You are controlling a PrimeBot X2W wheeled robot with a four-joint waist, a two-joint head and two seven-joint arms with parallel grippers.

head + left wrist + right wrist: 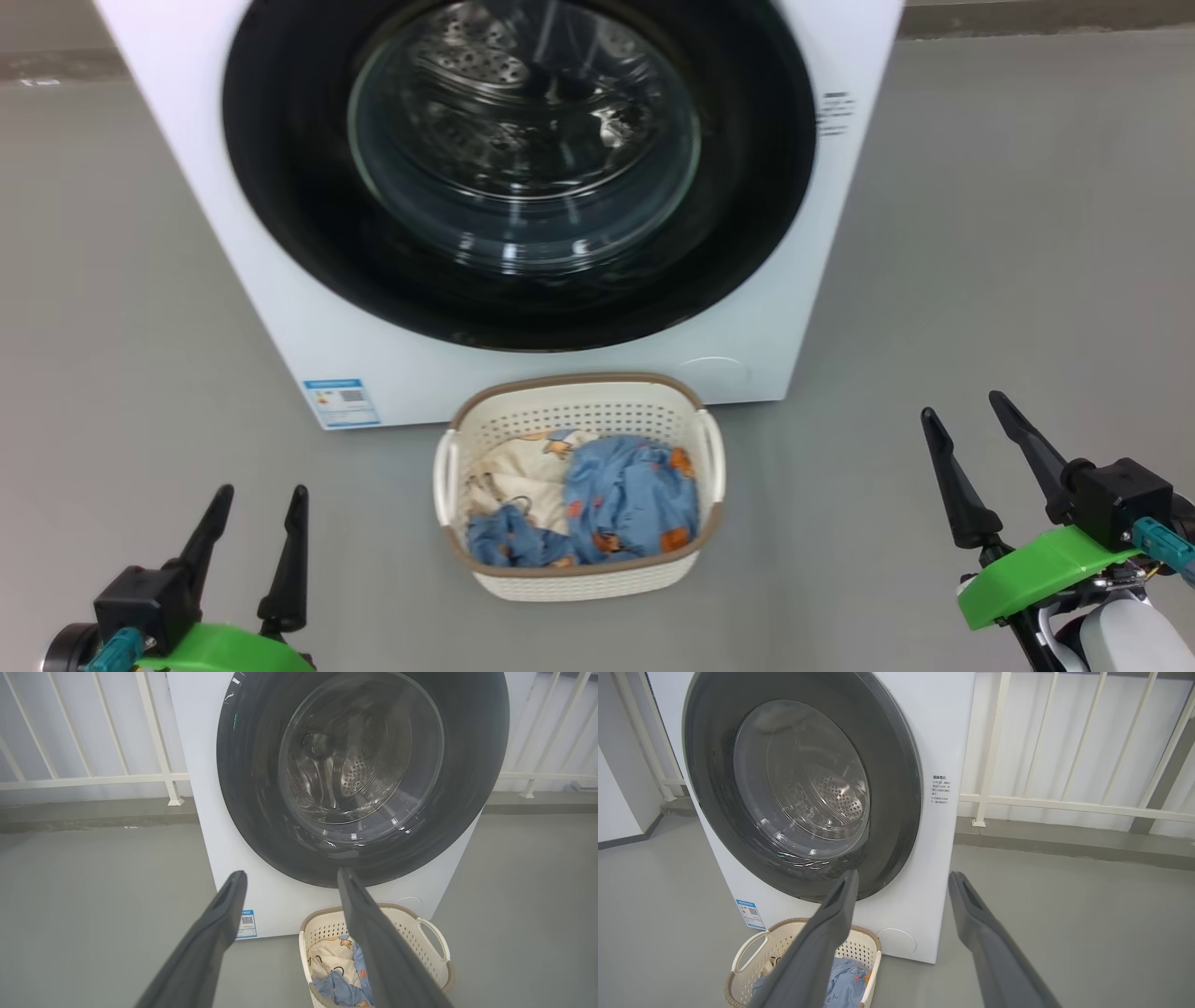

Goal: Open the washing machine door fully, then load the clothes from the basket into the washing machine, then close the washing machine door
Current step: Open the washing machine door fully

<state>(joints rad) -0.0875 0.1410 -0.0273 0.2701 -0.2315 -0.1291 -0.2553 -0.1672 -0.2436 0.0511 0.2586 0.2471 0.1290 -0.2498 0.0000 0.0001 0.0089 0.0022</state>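
The white washing machine point(308, 317) stands straight ahead, its round black door point(280, 177) closed flat against the front, the steel drum showing through the glass. On the floor right before it sits the cream basket point(579, 574) holding the blue and cream bear-print clothes point(630, 495). My left gripper point(260, 502) is open at the lower left, well left of the basket, with nothing between its fingers. At the lower right my right gripper point(966, 415) is open and empty too. The wrist views show the door point(252, 788) point(896, 788), the basket point(420, 933) point(752, 952) and both open grippers point(289, 877) point(901, 877).
Grey floor point(1008, 280) spreads on both sides of the machine. A white railing point(93, 781) point(1064, 805) runs behind it, above a low kerb. A blue label sticker point(341, 401) marks the machine's lower left front corner.
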